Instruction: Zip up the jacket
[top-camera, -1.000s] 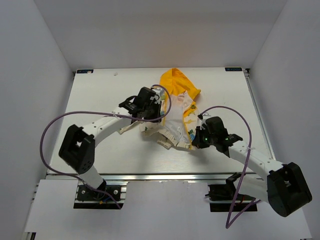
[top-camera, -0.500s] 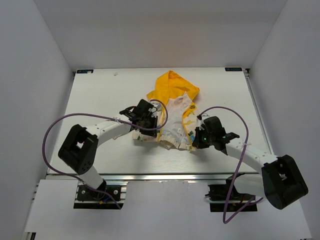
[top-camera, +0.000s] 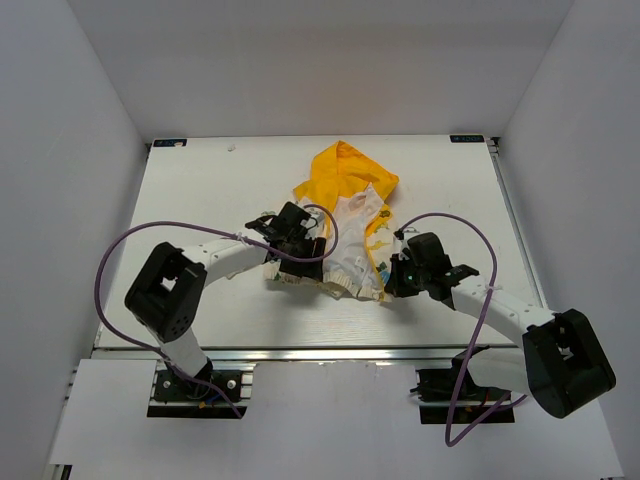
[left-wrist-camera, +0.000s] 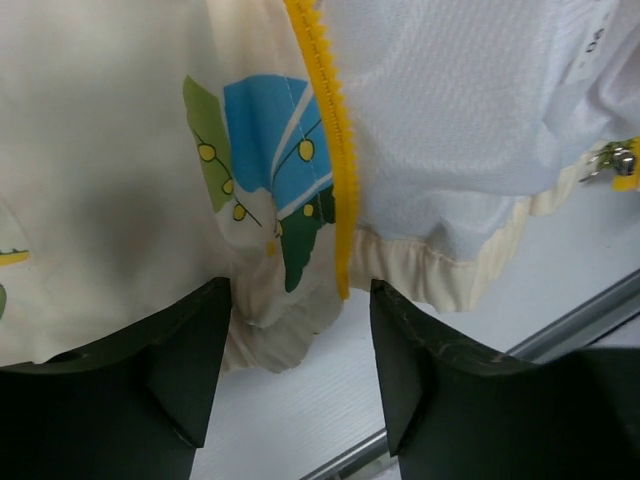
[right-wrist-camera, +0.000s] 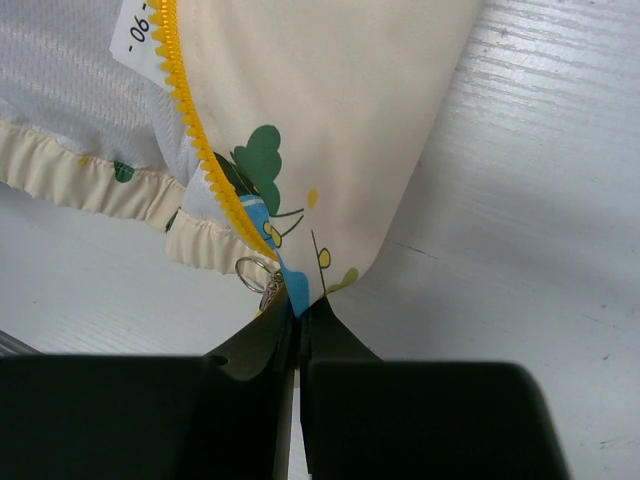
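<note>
Pinching the jacket (top-camera: 345, 235) at its hem corner beside the zipper ring (right-wrist-camera: 258, 275), right gripper (right-wrist-camera: 298, 318) was clamped tight | left gripper (left-wrist-camera: 300, 330) hovered, fingers parted, by the opposite yellow zipper edge (left-wrist-camera: 330, 140)

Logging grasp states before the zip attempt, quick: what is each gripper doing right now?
Left gripper: open, jacket hem between its jaws.
Right gripper: closed on the jacket's bottom corner, beside the zipper.

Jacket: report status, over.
Left tool open, straddling the hem beside the yellow zipper teeth. Right tool shut on the jacket, lower corner. Teeth unjoined, lining showing. No obstruction seen.
</note>
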